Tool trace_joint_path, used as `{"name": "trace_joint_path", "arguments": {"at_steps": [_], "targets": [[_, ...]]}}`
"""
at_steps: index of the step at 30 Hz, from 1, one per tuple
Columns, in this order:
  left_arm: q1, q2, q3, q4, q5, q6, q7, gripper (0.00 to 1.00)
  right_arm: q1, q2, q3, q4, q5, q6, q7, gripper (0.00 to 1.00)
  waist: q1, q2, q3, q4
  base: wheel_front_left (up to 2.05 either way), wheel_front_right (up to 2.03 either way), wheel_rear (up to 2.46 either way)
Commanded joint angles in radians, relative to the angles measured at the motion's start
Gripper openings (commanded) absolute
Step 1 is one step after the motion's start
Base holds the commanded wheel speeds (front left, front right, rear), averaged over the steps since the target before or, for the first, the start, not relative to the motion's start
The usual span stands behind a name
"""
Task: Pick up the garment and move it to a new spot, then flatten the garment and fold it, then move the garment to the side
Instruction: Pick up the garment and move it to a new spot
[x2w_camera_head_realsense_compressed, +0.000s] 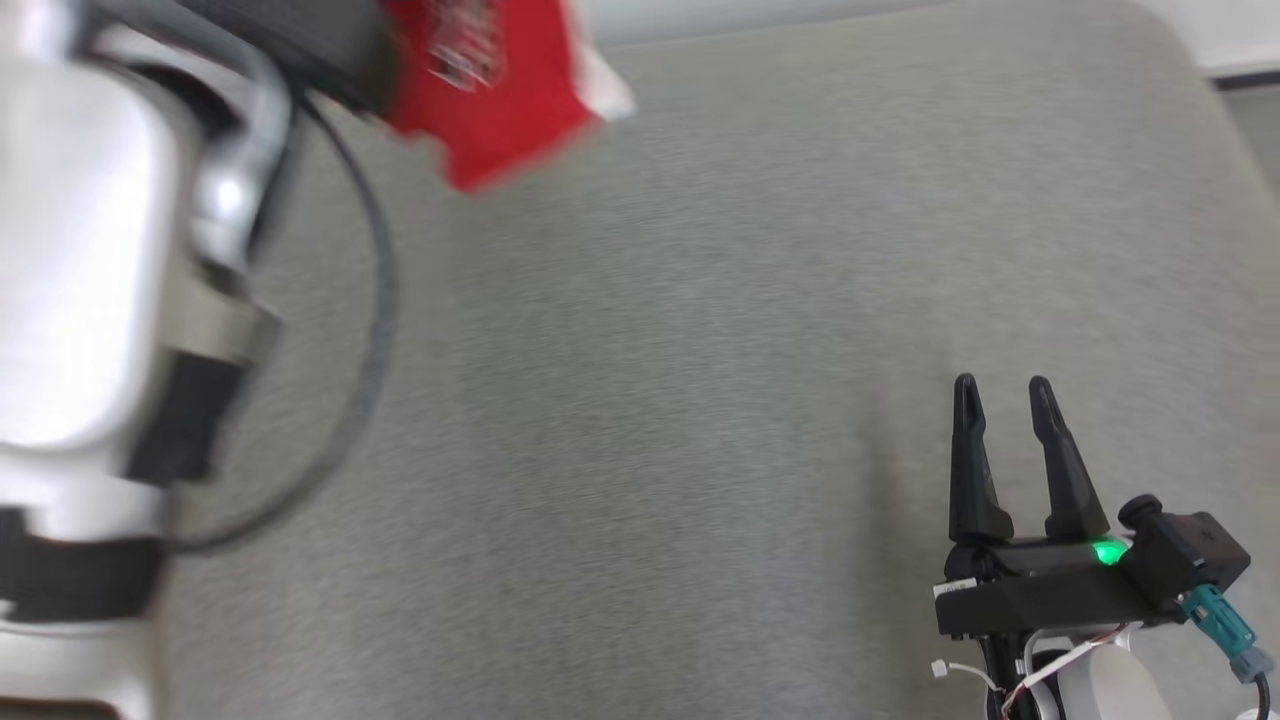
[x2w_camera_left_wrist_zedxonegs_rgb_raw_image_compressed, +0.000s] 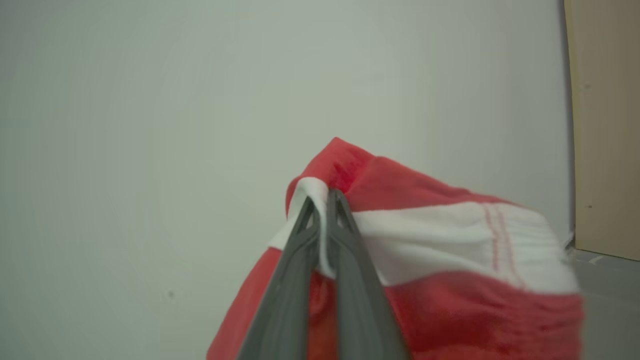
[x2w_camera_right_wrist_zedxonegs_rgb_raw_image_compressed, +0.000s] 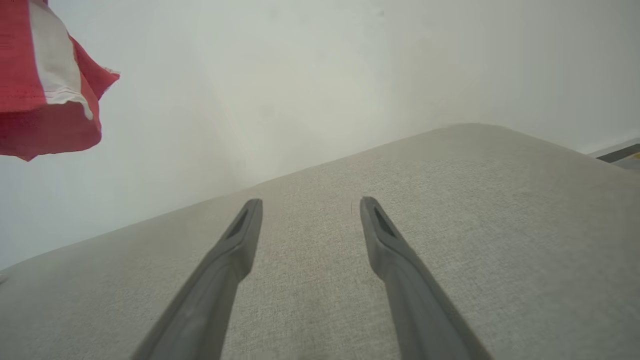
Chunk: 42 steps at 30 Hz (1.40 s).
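The garment (x2w_camera_head_realsense_compressed: 490, 90) is soft red cloth with a broad white band, and it hangs in the air off the worktop (x2w_camera_head_realsense_compressed: 650, 400), near its far left side. In the left wrist view the left tool (x2w_camera_left_wrist_zedxonegs_rgb_raw_image_compressed: 324, 197) is closed tight on it. Its two slim, dark, tapering fingers (x2w_camera_left_wrist_zedxonegs_rgb_raw_image_compressed: 295, 280) press together with a thin fold of the white band pinched between them. The cloth (x2w_camera_left_wrist_zedxonegs_rgb_raw_image_compressed: 450, 240) bunches into a rounded peak just past the tips and falls away to one side in loose folds. A pair of fine red stitch lines crosses the white band. Behind it stands a plain, smooth, pale wall (x2w_camera_left_wrist_zedxonegs_rgb_raw_image_compressed: 150, 125).

In the head view the garment is blurred. The left arm (x2w_camera_head_realsense_compressed: 80, 260), with smooth pale casing and dark bands, fills the left edge, and a thin dark cable (x2w_camera_head_realsense_compressed: 375, 300) curves beside it.

The worktop is covered in a light grey, finely woven fabric with a grainy texture. It has a rounded far corner.

The right tool (x2w_camera_head_realsense_compressed: 1000, 385) rests low at the near right, well apart from the garment. Its long matte dark fingers (x2w_camera_right_wrist_zedxonegs_rgb_raw_image_compressed: 395, 250) are spread wide and hold nothing. Each finger narrows to a blunt tip with a slot-like hollow on its inner face. A green light (x2w_camera_head_realsense_compressed: 1107, 551) glows on its blocky black base. In the right wrist view the garment (x2w_camera_right_wrist_zedxonegs_rgb_raw_image_compressed: 45, 100) hangs at the upper left, its lower edge ending in a point.
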Motion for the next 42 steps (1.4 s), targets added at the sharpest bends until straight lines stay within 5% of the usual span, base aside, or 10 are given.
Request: {"name": "trace_joint_path", "arguments": {"at_steps": [1, 8, 17, 19, 30, 42], "targets": [[0.041, -0.03, -0.022, -0.001, -0.004, 0.003, -0.004, 0.0, 0.015, 0.005, 0.004, 0.005, 0.008, -0.002, 0.0, 1.0, 0.0001, 0.0, -0.025, -0.099, 0.0, 0.0, 0.0], [0.242, -0.115, -0.083, 0.04, -0.043, 0.039, -0.041, 0.0, 0.033, 0.005, 0.003, 0.01, 0.025, -0.002, 0.0, 1.0, 0.0001, 0.0, -0.031, -0.164, 0.0, 0.0, 0.0], [0.551, -0.138, -0.153, 0.187, -0.05, 0.081, -0.114, 0.0, 0.046, 0.005, -0.008, 0.012, 0.001, -0.002, -0.001, 1.0, 0.0001, 0.0, -0.041, -0.142, 0.0, 0.0, 0.0], [0.571, -0.15, -0.173, 0.207, -0.036, 0.081, -0.139, 1.0, 0.047, 0.005, -0.007, 0.011, -0.007, -0.002, -0.001, 1.0, 0.0001, 0.0, -0.047, -0.124, 0.0, 0.0, 0.0], [0.561, -0.185, -0.182, 0.172, -0.011, 0.097, -0.284, 1.0, 0.081, 0.004, -0.017, -0.001, -0.035, -0.002, -0.001, 1.0, 0.0001, 0.0, -0.128, 0.013, 0.0, 0.0, 0.0], [0.752, -0.056, 0.004, 0.029, -0.028, 0.169, -0.315, 1.0, 0.132, 0.004, -0.015, 0.0, -0.05, -0.002, -0.001, 1.0, 0.0001, 0.0, -0.22, 0.118, 0.0, 0.0, 0.0]]}}
